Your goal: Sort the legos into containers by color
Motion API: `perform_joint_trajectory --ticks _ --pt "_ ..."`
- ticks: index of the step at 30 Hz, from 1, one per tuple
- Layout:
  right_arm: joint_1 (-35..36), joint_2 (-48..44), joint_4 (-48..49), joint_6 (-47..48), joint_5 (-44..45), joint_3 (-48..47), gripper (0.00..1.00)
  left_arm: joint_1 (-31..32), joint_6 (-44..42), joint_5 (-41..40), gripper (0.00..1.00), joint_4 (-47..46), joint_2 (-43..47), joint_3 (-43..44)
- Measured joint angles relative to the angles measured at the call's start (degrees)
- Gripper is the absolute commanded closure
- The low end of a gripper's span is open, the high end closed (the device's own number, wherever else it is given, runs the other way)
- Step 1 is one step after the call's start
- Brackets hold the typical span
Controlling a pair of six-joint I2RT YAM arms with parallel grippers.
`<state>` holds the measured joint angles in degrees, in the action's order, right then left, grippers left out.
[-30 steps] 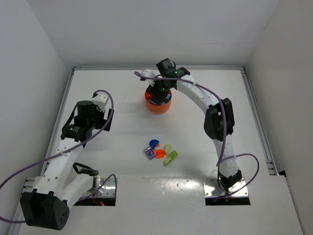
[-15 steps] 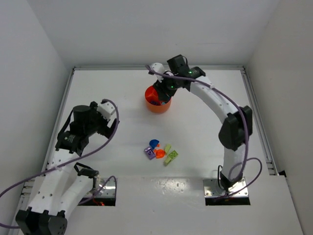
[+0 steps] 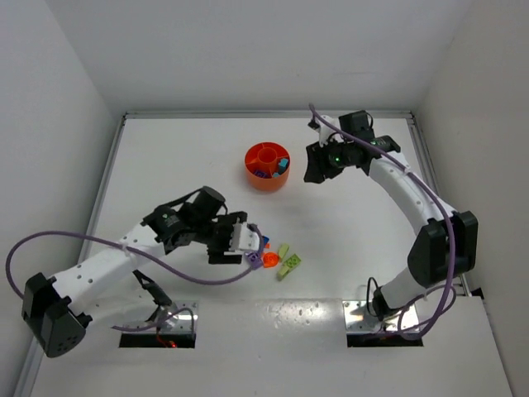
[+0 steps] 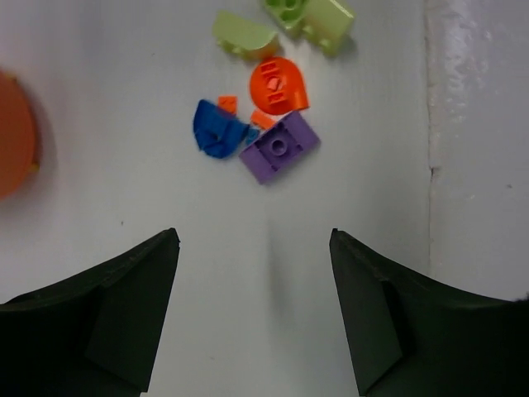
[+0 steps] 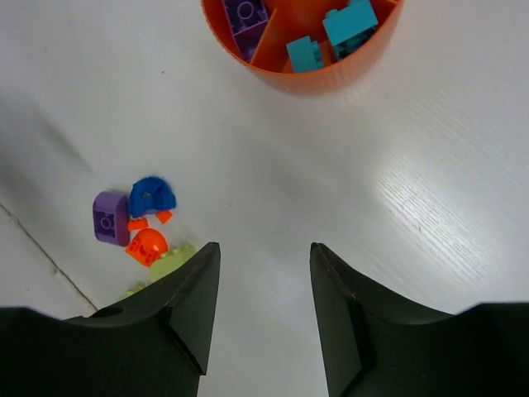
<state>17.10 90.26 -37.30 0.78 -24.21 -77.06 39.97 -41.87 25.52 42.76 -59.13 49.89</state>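
Note:
The loose legos lie in one small cluster: a purple brick (image 4: 279,146), an orange rounded piece (image 4: 278,85), a blue rounded piece (image 4: 216,128) and yellow-green pieces (image 4: 244,35). My left gripper (image 4: 254,236) hovers open just short of the purple brick (image 3: 250,258), nothing between its fingers. The round orange tray (image 3: 267,176) stands farther back, with a purple brick (image 5: 246,15) and teal bricks (image 5: 351,21) in separate sections. My right gripper (image 3: 319,164) hangs open and empty to the right of the tray (image 5: 331,78).
Raised white rails border the table at the left, back and right. A glossy white panel lies beside the cluster, on the side toward the arm bases. A purple cable loops along each arm.
My left arm has swung from the table's left side in over the lego cluster, its jaws narrowing slightly. My right gripper has moved from above the tray to its right.

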Motion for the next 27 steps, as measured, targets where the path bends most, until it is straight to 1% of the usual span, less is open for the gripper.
perform_joint_trajectory --ticks 4,8,13,15,19,27 --pt "-3.3 0.0 0.9 -1.2 -1.4 0.0 0.52 8.9 -7.4 -1.6 0.21 -0.4 -1.8 -3.0" --pt "-6.4 0.0 1.3 -2.1 -3.2 -0.2 0.52 13.1 -16.3 -3.3 0.23 -0.4 -4.2 -4.9" --pt "-9.7 0.0 1.2 -3.0 -5.4 -3.0 0.52 14.5 -24.3 -3.8 0.26 -1.0 -9.5 -5.0" --pt "-10.6 0.0 1.3 -3.4 -6.5 -4.4 0.52 14.8 -26.8 -3.8 0.31 -1.6 -12.0 -4.7" --pt "-11.8 0.0 1.7 -4.0 -8.1 -4.9 0.52 15.1 -31.4 -3.9 0.34 -2.2 -16.5 -3.8" --pt "-13.6 0.0 1.7 -4.9 -10.2 -4.9 0.52 16.0 -39.0 -4.0 0.34 -2.1 -23.4 1.2"
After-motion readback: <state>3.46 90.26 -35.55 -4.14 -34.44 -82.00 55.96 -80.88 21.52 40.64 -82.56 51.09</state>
